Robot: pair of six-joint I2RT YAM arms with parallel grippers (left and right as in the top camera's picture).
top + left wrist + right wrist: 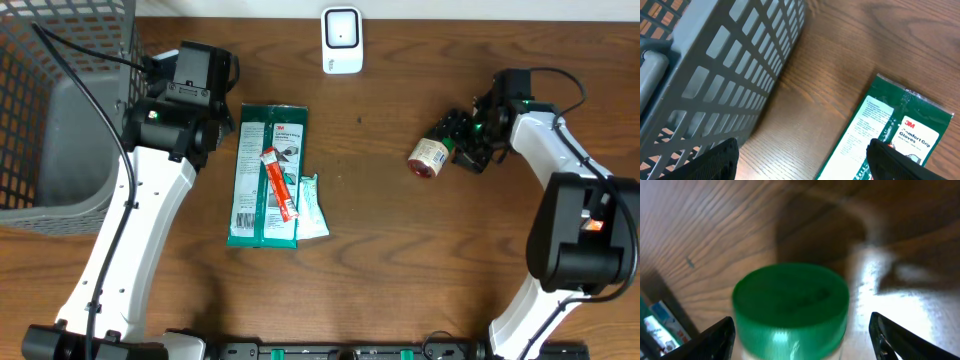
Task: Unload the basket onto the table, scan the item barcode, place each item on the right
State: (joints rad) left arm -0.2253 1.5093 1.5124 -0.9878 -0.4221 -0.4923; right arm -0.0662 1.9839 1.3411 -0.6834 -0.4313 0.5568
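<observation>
A small jar (430,155) with a green lid lies on its side on the wooden table at the right. My right gripper (462,140) is at its lid end. In the right wrist view the green lid (790,300) fills the middle between the two fingers, and a gap shows on each side, so the right gripper (802,347) stands open around it. The white barcode scanner (341,40) stands at the back centre. My left gripper (208,135) hangs open over bare wood (800,167) between the basket and a green glove package (890,135).
A grey plastic basket (60,110) fills the far left. The green glove package (265,175) lies left of centre with a red stick pack (280,185) on it and a small white-green sachet (312,205) beside it.
</observation>
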